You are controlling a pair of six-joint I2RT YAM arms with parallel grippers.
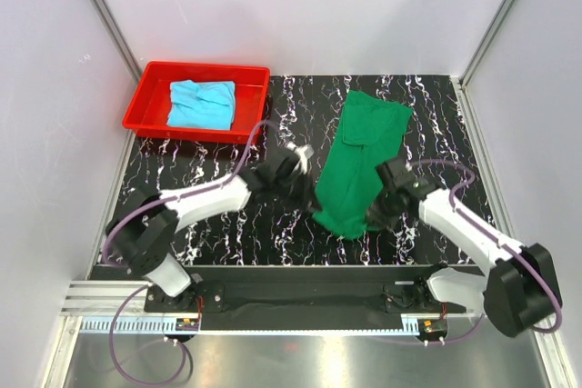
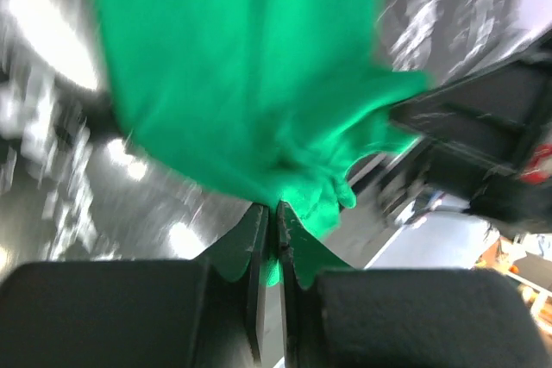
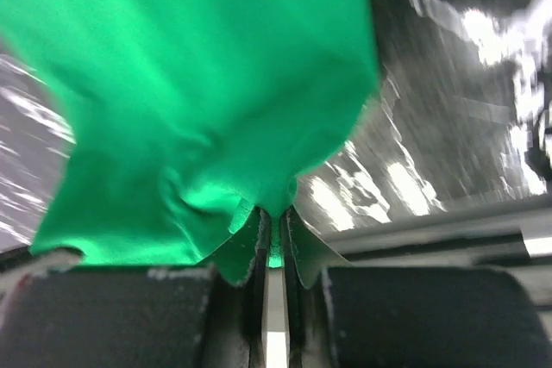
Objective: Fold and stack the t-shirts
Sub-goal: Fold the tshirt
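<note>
Marbled counter carries the green t-shirt; left end effector and right end effector clamp its near edge, probably for folding.

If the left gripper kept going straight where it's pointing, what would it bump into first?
The green t-shirt pinched in the left gripper; cloth fills its path. Beyond, probably the right arm, but depth is unclear.

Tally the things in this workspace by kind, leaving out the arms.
T-shirts: 2 (dark green soft cloth t-shirt, light cyan-blue soft cloth t-shirt)
Trays: 1 (red rectangular plastic tray)
Total: 3
</note>
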